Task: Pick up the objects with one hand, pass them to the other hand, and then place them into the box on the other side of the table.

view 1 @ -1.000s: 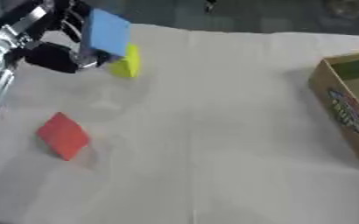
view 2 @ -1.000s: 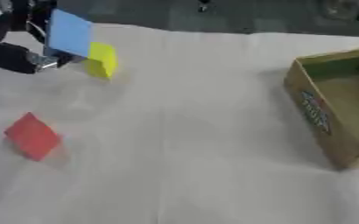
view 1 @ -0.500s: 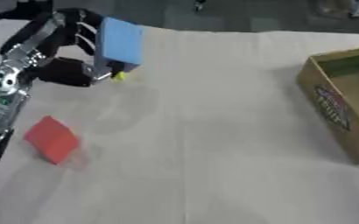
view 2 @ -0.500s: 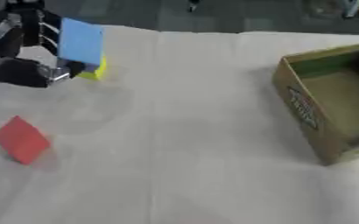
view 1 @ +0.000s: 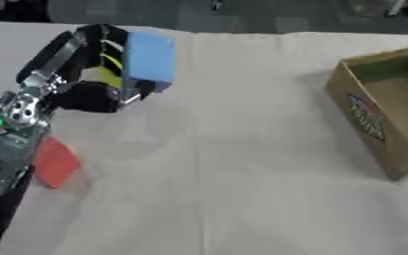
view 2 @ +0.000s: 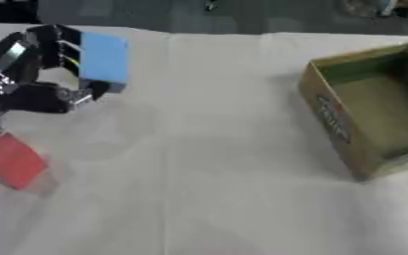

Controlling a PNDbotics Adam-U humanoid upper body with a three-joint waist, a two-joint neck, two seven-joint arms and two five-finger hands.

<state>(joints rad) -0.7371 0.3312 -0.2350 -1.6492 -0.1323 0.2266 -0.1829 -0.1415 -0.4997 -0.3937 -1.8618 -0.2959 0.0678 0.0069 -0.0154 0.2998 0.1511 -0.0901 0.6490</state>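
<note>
The left hand (view 1: 85, 74) had its fingers and thumb curled round a light blue block (view 1: 149, 61), gripping it from the block's left side so that the block's broad face was turned toward the camera, and it held the block clear of the white tablecloth (view 1: 242, 164). That block serves as the landmark here. The hand's black fingers lay along the block's left edge, with a strip of yellow (view 1: 110, 69) showing between them and the block; whether that strip was part of the hand or something lying behind it could not be told. The arm, silver and black, ran down and to the left from the block toward the lower left corner of both views. Below the block and further left, partly tucked beside the arm, a red block (view 1: 56, 163) lay on the cloth, well apart from the blue one. Far to the right of the block, across an open stretch of cloth, stood an open cardboard box (view 2: 331, 119) with an olive-green inside and printed lettering on the wall facing the block; it sat askew to the table edge. Nothing stood on the cloth between the block and the box. Behind the block, past the far edge of the cloth, the floor was dark and blurred, with a few unclear shapes along the top edge. The right hand showed in neither view.
</note>
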